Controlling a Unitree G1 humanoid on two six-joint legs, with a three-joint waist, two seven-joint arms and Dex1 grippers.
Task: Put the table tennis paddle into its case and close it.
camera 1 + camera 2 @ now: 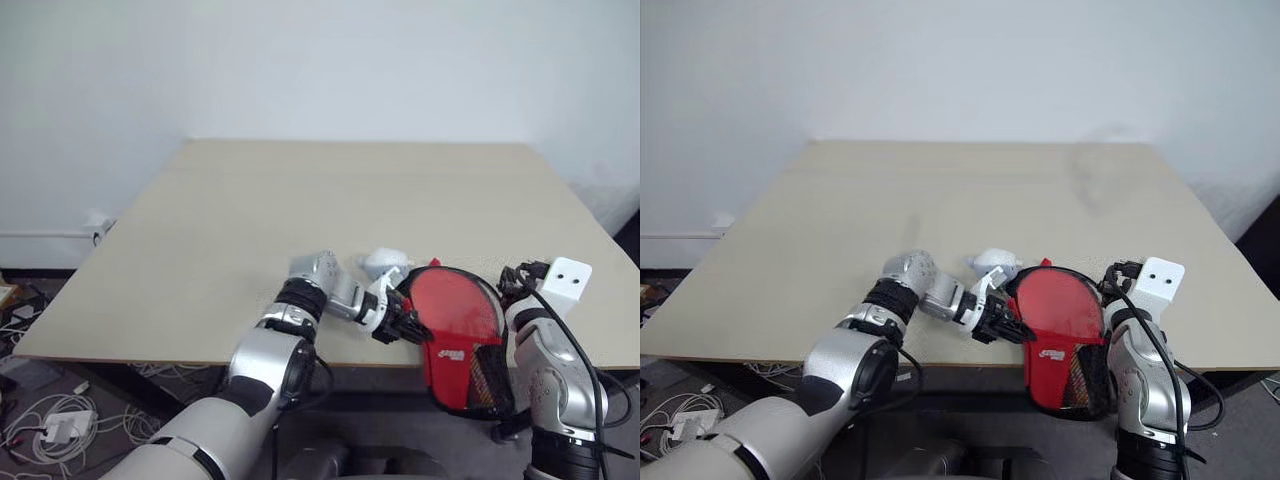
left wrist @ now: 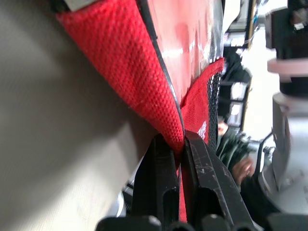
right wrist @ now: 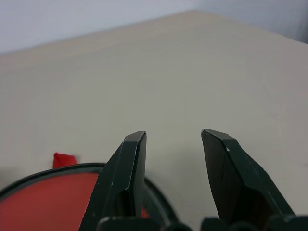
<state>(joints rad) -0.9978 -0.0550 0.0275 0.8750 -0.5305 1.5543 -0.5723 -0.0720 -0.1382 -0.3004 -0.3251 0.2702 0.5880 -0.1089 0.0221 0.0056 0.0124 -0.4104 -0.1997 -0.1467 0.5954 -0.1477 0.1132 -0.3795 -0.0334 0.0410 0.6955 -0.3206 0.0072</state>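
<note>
The red case [image 1: 458,352] lies at the table's front edge, right of centre, and its mesh pocket [image 1: 489,383] hangs over the edge. The smooth red face of the table tennis paddle [image 2: 188,45] shows inside the case; its handle is hidden. My left gripper [image 1: 405,320] reaches in from the left and is shut on the case's red fabric edge [image 2: 144,82], with the black fingers [image 2: 159,183] pinching it. My right gripper [image 3: 173,135] hovers at the case's right side, open, with bare table between its fingers [image 3: 126,173].
A small grey-white roundish object [image 1: 385,262] sits on the table just behind my left gripper. The pale wooden table [image 1: 330,200] stretches far back and to the left. Cables and a power adapter [image 1: 62,425] lie on the floor at the lower left.
</note>
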